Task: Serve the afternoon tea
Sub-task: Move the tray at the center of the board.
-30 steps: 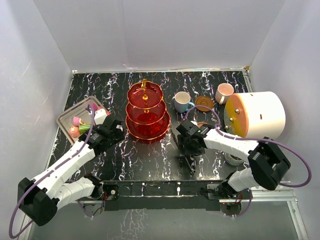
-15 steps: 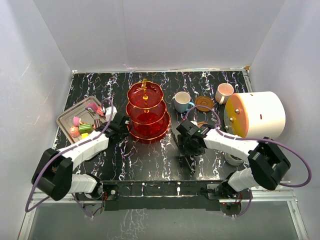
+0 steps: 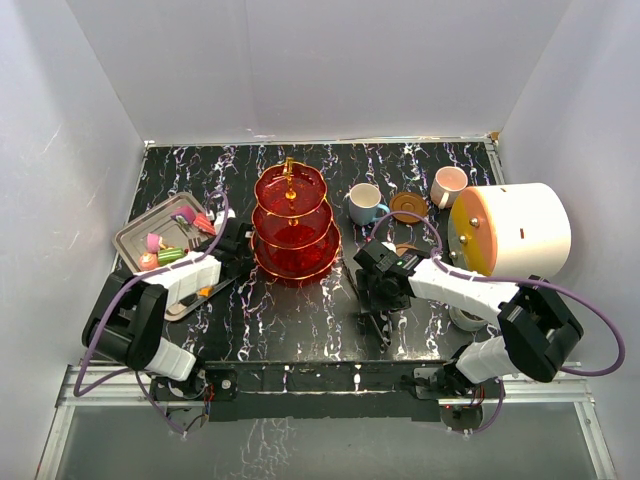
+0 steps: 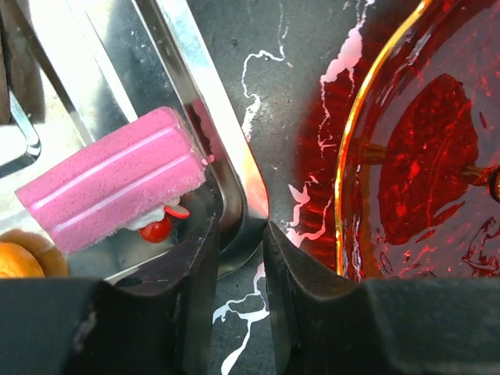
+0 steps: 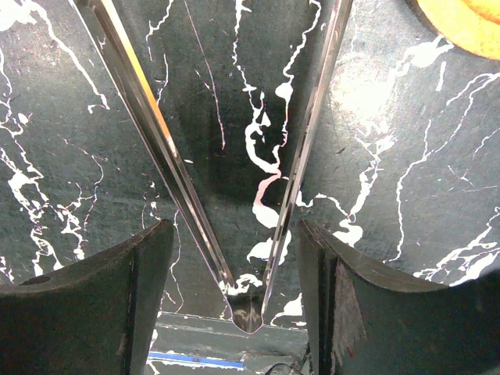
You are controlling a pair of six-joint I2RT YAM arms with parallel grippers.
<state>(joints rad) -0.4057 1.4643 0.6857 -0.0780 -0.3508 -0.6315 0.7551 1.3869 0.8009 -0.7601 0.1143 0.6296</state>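
The translucent red three-tier stand (image 3: 293,228) with its gold rod stands mid-table, and its lowest plate (image 4: 406,141) fills the right of the left wrist view. Block sweets (image 3: 160,250) lie in the silver tray (image 3: 135,232), among them a pink one (image 4: 109,183). My left gripper (image 3: 236,252) sits between tray and stand. Its jaws are closing on the tray's corner rim (image 4: 248,223), one finger inside the tray and one outside. A blue cup (image 3: 363,203), a brown saucer (image 3: 408,207) and a pink cup (image 3: 448,186) stand at the back right. My right gripper (image 5: 236,228) hangs open over metal tongs (image 5: 258,308) lying on the table, not touching them.
The big white cylinder with an orange face (image 3: 515,228) lies at the right edge. The tongs (image 3: 377,325) point toward the near edge. A flat silvery thing (image 3: 198,297) lies beside the left arm. White walls close in the table on three sides.
My left arm has folded in and its gripper has slid right to the tray's corner beside the stand, the jaws narrowing onto the rim. The right arm has not moved.
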